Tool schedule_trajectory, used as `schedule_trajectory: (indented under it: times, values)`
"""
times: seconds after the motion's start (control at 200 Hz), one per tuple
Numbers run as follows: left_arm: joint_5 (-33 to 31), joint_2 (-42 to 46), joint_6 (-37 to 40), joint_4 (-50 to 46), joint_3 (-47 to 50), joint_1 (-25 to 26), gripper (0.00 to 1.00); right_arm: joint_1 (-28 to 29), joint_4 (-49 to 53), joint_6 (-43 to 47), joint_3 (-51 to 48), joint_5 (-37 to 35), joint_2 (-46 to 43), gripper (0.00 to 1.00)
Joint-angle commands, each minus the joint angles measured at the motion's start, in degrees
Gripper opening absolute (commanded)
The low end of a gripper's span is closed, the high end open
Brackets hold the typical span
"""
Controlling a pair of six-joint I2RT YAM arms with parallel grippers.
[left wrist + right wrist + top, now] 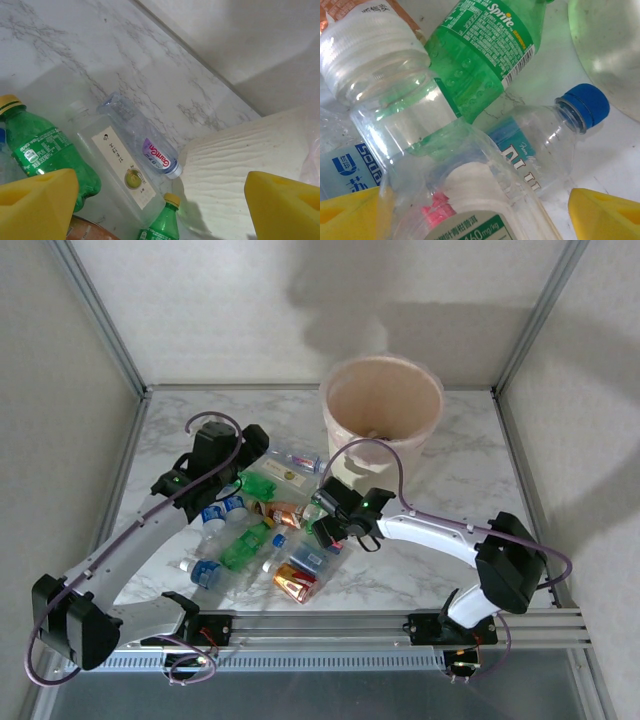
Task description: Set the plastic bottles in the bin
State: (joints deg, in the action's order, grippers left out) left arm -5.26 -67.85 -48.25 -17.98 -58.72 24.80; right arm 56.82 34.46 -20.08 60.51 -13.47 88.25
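The plastic bottles (262, 532) lie in a heap on the marble table in front of the bin (383, 405), a cream wastebasket with a pink liner. My left gripper (255, 452) hangs open at the heap's far left. In its wrist view the yellow fingers (37, 205) stand wide above a clear square labelled bottle (120, 170), a green bottle with a yellow cap (162, 225) and a clear GanTen bottle (152, 147) beside the bin wall (240, 165). My right gripper (322, 533) is low over the heap's right side, jaws open on either side of a clear labelled bottle (485, 220).
Under the right gripper also lie a green Sprite bottle (480, 55), a blue-capped clear bottle (545, 145) and a ribbed clear bottle (380, 75). One copper-orange bottle sits near the front rail. Enclosure walls stand close on the left, right and back.
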Motion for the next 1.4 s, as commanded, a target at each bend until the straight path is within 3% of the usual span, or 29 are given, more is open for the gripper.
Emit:
schedule_trajectory:
  times: [0.0, 0.841, 1.397]
  values:
    - [0.8, -0.1, -0.4, 1.0, 0.7, -0.6, 0.86, 1.2, -0.8, 0.3, -0.5, -0.1, 1.1, 0.88]
    - [0.8, 0.8, -1.8, 1.8, 3.4, -1.7, 0.86, 4.4, 1.2, -1.9, 3.8, -4.0, -1.8, 0.56]
    - [1.5, 0.7, -3.5, 2.6, 4.6, -2.5, 0.86, 3.6, -0.3, -1.3, 21.0, -11.8, -8.4, 0.53]
